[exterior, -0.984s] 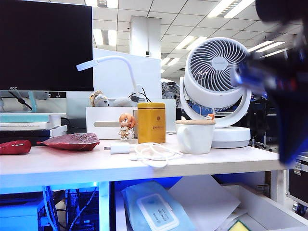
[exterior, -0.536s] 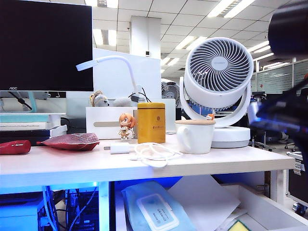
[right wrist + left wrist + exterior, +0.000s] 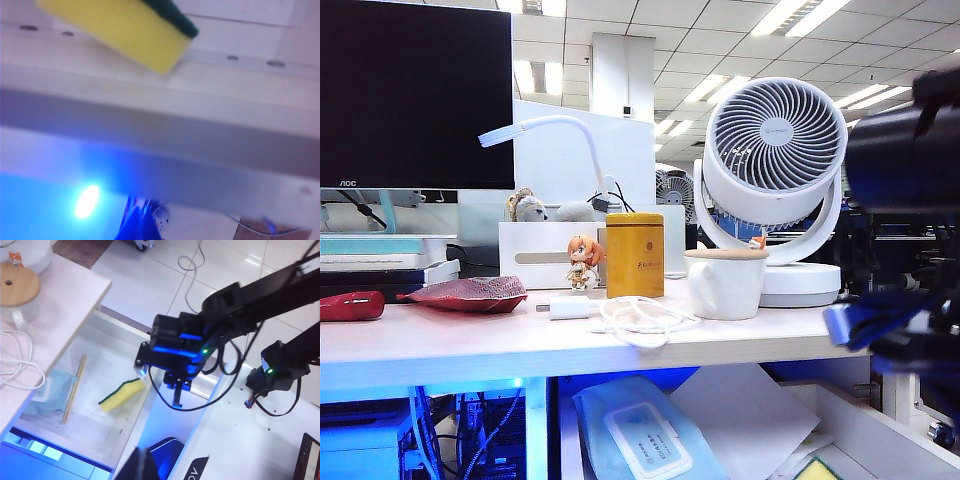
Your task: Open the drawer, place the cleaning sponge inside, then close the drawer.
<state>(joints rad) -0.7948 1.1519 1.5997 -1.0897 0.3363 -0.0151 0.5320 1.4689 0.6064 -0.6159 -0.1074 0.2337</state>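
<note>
The drawer (image 3: 131, 427) stands pulled out under the desk, and its white wall also shows low in the exterior view (image 3: 880, 430). The cleaning sponge (image 3: 121, 395), yellow foam with a dark green layer, lies inside it near the front wall, untouched; it is also seen close up (image 3: 120, 30), and a corner of it shows in the exterior view (image 3: 817, 468). My right gripper (image 3: 177, 396) is shut and empty and hangs at the drawer's front edge beside the sponge; its blurred tips (image 3: 137, 225) sit outside the front wall. My left gripper (image 3: 142, 465) is shut and empty, high above the drawer.
The desk top (image 3: 470, 345) carries a white mug (image 3: 725, 283), a fan (image 3: 775, 180), a yellow tin (image 3: 634, 255), a white cable (image 3: 635, 320) and a red pouch (image 3: 465, 293). A blue wipes pack (image 3: 640, 435), papers and a wooden stick (image 3: 74, 387) lie in the drawer.
In the exterior view my right arm has dropped from the upper right to the lower right, beside the open drawer. The sponge and the left arm have not moved.
</note>
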